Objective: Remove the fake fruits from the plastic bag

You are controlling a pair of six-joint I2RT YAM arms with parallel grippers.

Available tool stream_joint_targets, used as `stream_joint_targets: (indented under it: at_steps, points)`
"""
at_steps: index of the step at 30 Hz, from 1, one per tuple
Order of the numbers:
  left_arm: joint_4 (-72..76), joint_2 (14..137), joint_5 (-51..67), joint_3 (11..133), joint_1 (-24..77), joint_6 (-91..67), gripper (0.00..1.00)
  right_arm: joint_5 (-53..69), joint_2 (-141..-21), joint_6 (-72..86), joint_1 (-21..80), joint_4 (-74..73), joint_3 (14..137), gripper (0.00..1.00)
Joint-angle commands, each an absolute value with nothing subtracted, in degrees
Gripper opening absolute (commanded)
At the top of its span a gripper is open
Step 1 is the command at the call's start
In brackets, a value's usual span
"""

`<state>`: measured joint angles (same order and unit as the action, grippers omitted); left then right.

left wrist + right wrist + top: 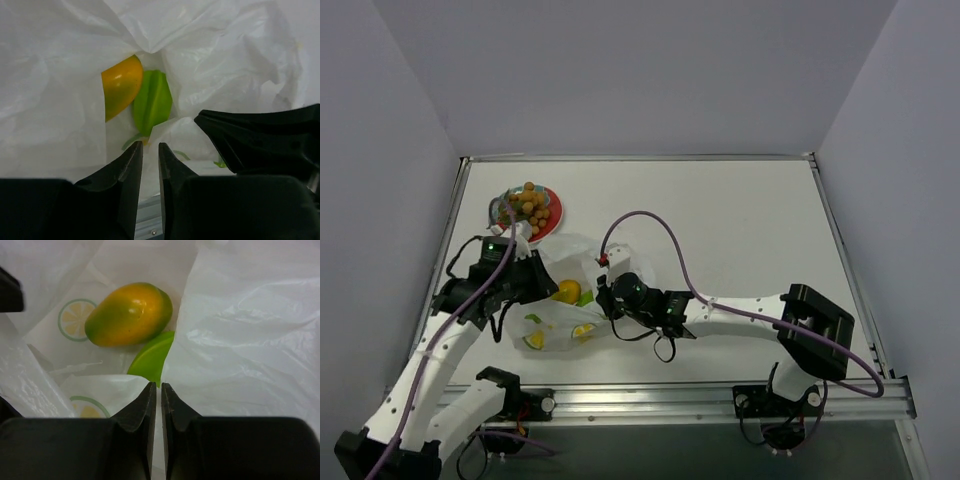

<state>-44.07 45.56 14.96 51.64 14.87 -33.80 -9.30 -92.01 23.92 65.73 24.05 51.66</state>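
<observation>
The translucent white plastic bag (570,312) lies crumpled at the near left of the table, its mouth open between both grippers. My left gripper (538,282) is nearly shut over the bag's left side, with no film pinched between the tips in the left wrist view (150,146). My right gripper (608,296) is shut on the right edge, film between its tips (158,386). Inside the bag lie an orange-yellow mango piece (129,314) (121,92) and a green piece (152,360) (152,102). Yellow slice shapes (535,340) show through the film. The berry bunch (528,203) sits on the plate.
The red-and-teal plate (552,214) stands just beyond the bag, at the far left. A purple cable (660,235) arcs over the table above the right arm. The table's metal front rail (650,400) runs close in front of the bag. My right gripper's black body shows in the left wrist view (260,137).
</observation>
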Motion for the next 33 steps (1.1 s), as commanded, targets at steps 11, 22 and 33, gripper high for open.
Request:
stream_joint_targets:
  at_steps: [11, 22, 33]
  points:
    - [-29.45, 52.03, -9.58, 41.41, 17.84, -41.83, 0.23, -25.04, -90.96, 26.36, 74.44, 33.57, 38.94, 0.04]
    - [-30.41, 50.63, -4.4, 31.47, 16.52, -44.3, 0.38, -29.18, -94.05, 28.92, 74.88, 35.17, 37.34, 0.04]
    - [-39.1, 45.88, -1.06, 44.02, 16.96, -38.59, 0.51, -19.35, -81.57, 22.5, 71.72, 20.22, 44.47, 0.37]
